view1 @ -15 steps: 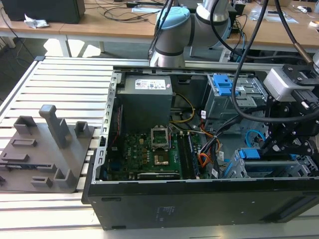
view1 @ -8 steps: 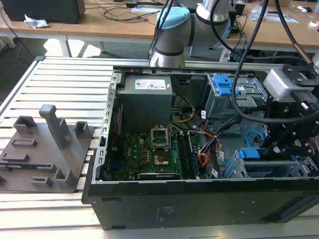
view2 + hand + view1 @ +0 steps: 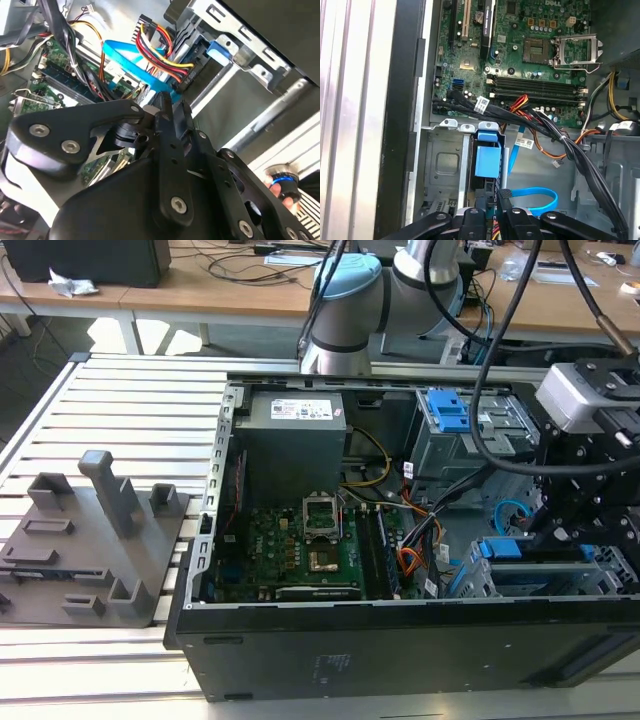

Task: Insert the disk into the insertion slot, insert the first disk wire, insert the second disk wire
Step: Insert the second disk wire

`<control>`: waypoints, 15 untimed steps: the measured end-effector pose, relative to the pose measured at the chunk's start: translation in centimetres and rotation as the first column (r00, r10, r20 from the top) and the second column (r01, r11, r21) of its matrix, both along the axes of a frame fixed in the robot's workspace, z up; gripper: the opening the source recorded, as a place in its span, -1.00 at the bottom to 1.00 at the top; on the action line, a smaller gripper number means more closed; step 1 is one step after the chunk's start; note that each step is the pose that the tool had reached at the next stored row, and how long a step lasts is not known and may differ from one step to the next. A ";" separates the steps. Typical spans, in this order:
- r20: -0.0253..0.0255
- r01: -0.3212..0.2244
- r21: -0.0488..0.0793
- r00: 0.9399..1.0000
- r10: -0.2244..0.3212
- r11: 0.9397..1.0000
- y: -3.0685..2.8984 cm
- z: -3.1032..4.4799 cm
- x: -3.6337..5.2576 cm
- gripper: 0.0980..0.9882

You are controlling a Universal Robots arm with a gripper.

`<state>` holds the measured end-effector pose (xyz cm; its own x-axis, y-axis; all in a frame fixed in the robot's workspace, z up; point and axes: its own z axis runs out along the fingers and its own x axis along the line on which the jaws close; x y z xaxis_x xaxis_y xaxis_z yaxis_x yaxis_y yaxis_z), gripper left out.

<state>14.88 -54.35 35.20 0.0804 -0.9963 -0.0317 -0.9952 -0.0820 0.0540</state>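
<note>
- The disk [image 3: 520, 550], in its bright blue carrier, sits inside the insertion slot [image 3: 610, 575], the low grey cage at the exterior view's right end of the open computer case [image 3: 400, 650].
- In the first wrist view the blue carrier's end [image 3: 487, 155] shows in the bay, with the grey sheet-metal slot wall [image 3: 442, 167] beside it.
- A flat light-blue wire [image 3: 135, 62] curves down to the disk end in the second wrist view; a red, yellow and black wire bundle [image 3: 165, 55] runs beside it to a black plug near the same spot.
- The same blue wire loops [image 3: 535, 197] just beside the carrier in the first wrist view.
- The gripper [image 3: 492, 220] hovers right over the disk's end; its black fingers [image 3: 470, 225] stand close together around a dark plug, though I cannot tell whether they actually pinch it.
- The gripper body [image 3: 590, 475] hangs above the slot in the exterior view.
- Farther off, the green motherboard [image 3: 300, 545] lies on the case floor, and a taller cage with a blue latch [image 3: 447, 410] stands behind.
- A grey fixture [image 3: 90, 535] rests on the slatted table [image 3: 130, 400], well apart.
</note>
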 end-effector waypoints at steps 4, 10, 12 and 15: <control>0.000 0.000 -0.001 1.000 0.000 1.000 0.08 1.56 0.00 -0.68; 0.000 0.000 -0.003 1.000 0.000 1.000 0.22 3.70 0.00 -0.98; 0.000 0.000 -0.003 1.000 0.000 1.000 0.21 4.00 0.00 -0.98; 0.000 0.000 -0.003 1.000 0.000 1.000 0.21 4.46 0.00 -0.98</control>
